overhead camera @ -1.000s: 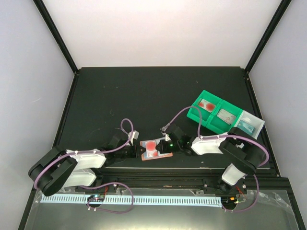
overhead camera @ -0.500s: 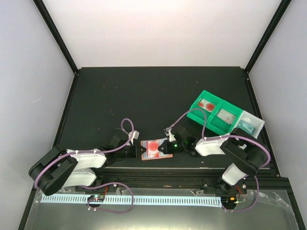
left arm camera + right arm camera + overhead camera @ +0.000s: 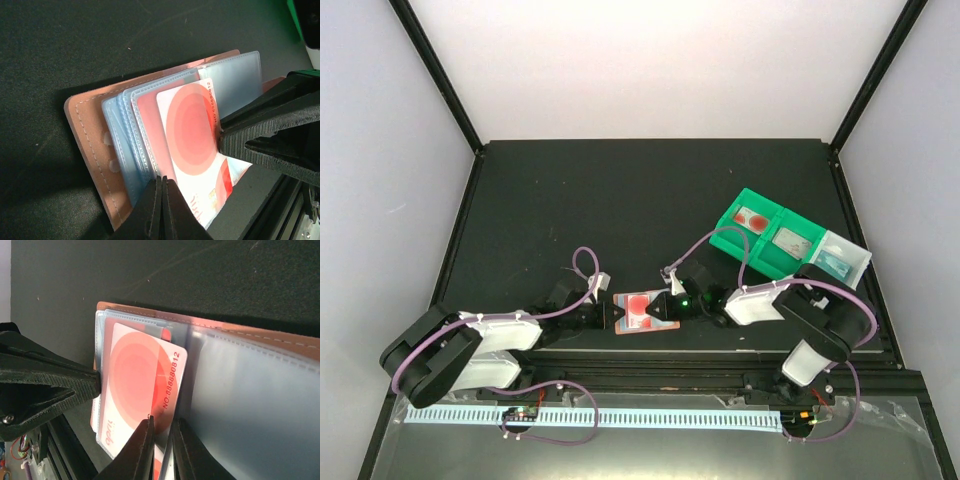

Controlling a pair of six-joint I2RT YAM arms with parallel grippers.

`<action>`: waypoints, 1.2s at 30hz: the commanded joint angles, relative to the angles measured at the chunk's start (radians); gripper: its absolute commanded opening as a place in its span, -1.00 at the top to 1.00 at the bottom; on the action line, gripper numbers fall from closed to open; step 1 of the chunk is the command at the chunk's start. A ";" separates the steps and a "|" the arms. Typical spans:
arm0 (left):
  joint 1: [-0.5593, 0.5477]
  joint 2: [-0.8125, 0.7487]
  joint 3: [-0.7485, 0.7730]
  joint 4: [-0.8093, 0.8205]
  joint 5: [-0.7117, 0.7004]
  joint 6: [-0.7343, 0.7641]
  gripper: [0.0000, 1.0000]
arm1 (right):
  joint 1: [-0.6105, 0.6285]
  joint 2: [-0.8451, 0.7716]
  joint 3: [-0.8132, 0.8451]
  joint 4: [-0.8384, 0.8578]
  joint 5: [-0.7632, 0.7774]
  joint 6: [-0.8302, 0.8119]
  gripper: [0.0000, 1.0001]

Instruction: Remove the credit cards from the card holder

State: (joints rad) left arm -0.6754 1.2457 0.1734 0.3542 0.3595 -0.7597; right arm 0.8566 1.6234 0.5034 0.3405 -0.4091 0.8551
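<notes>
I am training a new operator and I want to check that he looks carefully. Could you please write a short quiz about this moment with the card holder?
1. True or false: the card holder lies open between the left gripper and the right gripper.
2. The credit card on top shows: A. a green square; B. a red circle; C. a blue star.
3. Name the colour of the card holder's outer face.
Key: 1 true; 2 B; 3 brown.
</notes>
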 commanded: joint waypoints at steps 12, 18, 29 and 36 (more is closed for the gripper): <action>0.001 0.029 -0.001 -0.084 -0.056 0.024 0.97 | -0.074 -0.094 -0.037 -0.065 0.013 -0.063 0.98; 0.001 0.029 0.003 -0.083 -0.051 0.024 0.97 | -0.112 -0.197 -0.035 -0.208 0.049 -0.151 0.98; -0.001 -0.108 0.078 -0.140 0.070 0.022 0.41 | -0.120 -0.367 0.074 -0.533 0.064 -0.349 0.98; 0.000 -0.340 0.189 -0.378 0.078 0.144 0.00 | -0.119 -0.464 0.128 -0.701 -0.075 -0.468 0.98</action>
State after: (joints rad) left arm -0.6754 1.0149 0.2733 0.1303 0.4088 -0.7120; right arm 0.7433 1.2011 0.5911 -0.2222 -0.3939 0.4862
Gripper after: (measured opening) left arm 0.465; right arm 0.012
